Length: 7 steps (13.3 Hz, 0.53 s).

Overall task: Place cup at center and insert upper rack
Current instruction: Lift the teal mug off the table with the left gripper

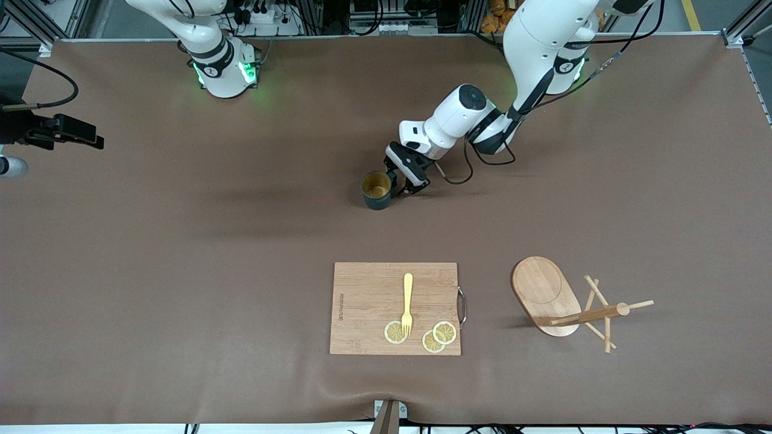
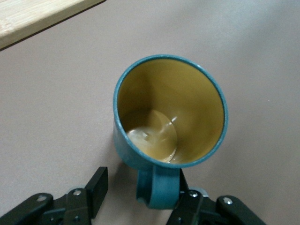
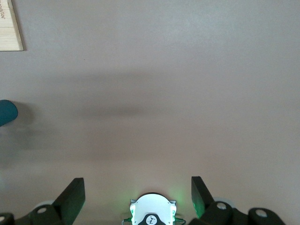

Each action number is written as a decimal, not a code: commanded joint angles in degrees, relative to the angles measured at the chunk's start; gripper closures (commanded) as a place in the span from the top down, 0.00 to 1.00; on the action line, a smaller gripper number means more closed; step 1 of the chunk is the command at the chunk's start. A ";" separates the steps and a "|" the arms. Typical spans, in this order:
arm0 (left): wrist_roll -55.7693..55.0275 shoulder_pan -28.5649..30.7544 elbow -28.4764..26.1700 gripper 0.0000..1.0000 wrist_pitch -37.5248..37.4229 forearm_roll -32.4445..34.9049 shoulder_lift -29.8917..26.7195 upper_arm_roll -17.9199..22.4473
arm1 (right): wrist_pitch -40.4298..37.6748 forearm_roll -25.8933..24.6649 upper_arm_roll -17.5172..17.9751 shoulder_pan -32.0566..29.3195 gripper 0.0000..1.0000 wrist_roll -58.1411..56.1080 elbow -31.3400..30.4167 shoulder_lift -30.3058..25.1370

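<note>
The cup (image 1: 377, 190) stands upright on the brown table (image 1: 181, 241) just above the middle of the front view, its yellowish inside open to the camera. The left gripper (image 1: 398, 184) is low at the cup's handle side. In the left wrist view the cup (image 2: 169, 112) fills the centre of the frame and its handle (image 2: 158, 187) runs down between the two black fingers (image 2: 96, 187). The fingers are spread apart; one stands clear of the handle, while the other is partly hidden by the handle, so contact there cannot be judged. The finger bases are cut off by the bottom edge of that frame.

The upper rack (image 1: 570, 301) lies tipped over on its side in the lower right of the front view, oval base on edge and the post pointing toward the frame's right edge, thin pegs splayed around it. Which pegs are the uppermost ones is hard to make out from this angle.

A wooden cutting board (image 1: 395, 308) sits at lower centre, carrying a yellow fork (image 1: 408, 304) and three lemon slices (image 1: 431, 334); the fork's tines overlap one slice.

The right arm waits; its gripper is visible at the left edge of the front view. In the right wrist view the right gripper (image 3: 138, 194) shows fingers wide apart over bare table, with a sliver of the cup (image 3: 7, 112) at the left edge.
</note>
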 commanded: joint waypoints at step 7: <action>-0.25 -1.05 -0.19 0.15 1.34 1.01 -0.02 0.43 | 0.33 0.19 0.41 -0.17 1.00 1.65 -0.77 -0.36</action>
